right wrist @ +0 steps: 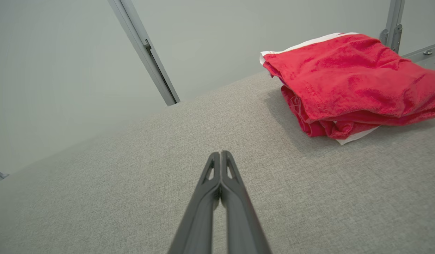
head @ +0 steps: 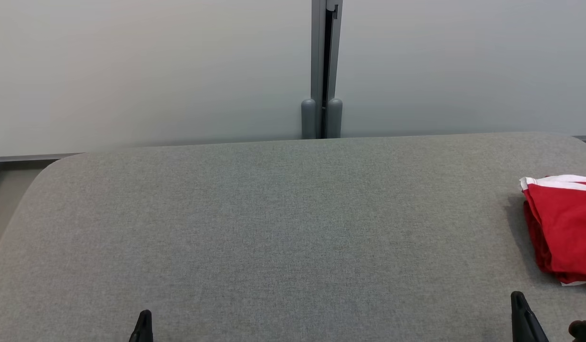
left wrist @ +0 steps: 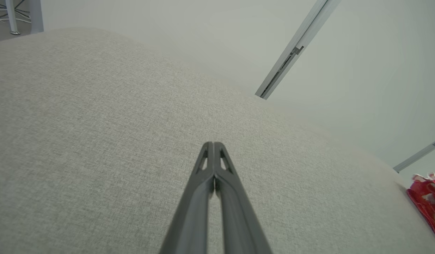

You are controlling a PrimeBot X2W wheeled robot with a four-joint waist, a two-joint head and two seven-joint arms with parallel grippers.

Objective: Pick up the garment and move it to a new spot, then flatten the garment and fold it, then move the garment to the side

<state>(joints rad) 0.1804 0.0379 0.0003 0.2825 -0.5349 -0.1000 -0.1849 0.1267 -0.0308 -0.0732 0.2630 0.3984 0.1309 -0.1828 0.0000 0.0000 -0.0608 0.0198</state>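
- Garment (head: 561, 228): red cloth with white trim, folded into a compact stack of several layers. It lies flat at the right-hand side of the table, cut off by the right border of the head view. A white band runs along its far edge, and a sliver of white shows at its near lower corner.
- Table (head: 274, 213): grey woven covering with rounded far corners. The garment rests directly on it.
- Left gripper (head: 142, 325): its two dark fingers are pressed together tip to tip with nothing between them. The tip shows at the bottom of the head view, left of centre, over bare table and well apart from the garment. It does not touch the covering.
- Right gripper (head: 521, 308): fingers closed against each other, holding nothing. It sits at the lower right of the head view, near the garment's near edge but not touching it. In the right wrist view the garment lies ahead and to the right of the fingertips.
- Dark rounded shape (head: 582, 329): at the bottom right corner of the head view, just beside the right gripper. Too little shows to identify it.
- Wall panels (head: 131, 71): pale and plain, standing behind the table.
- Grey post (head: 325, 57): upright between the panels, with two rounded caps at its base.
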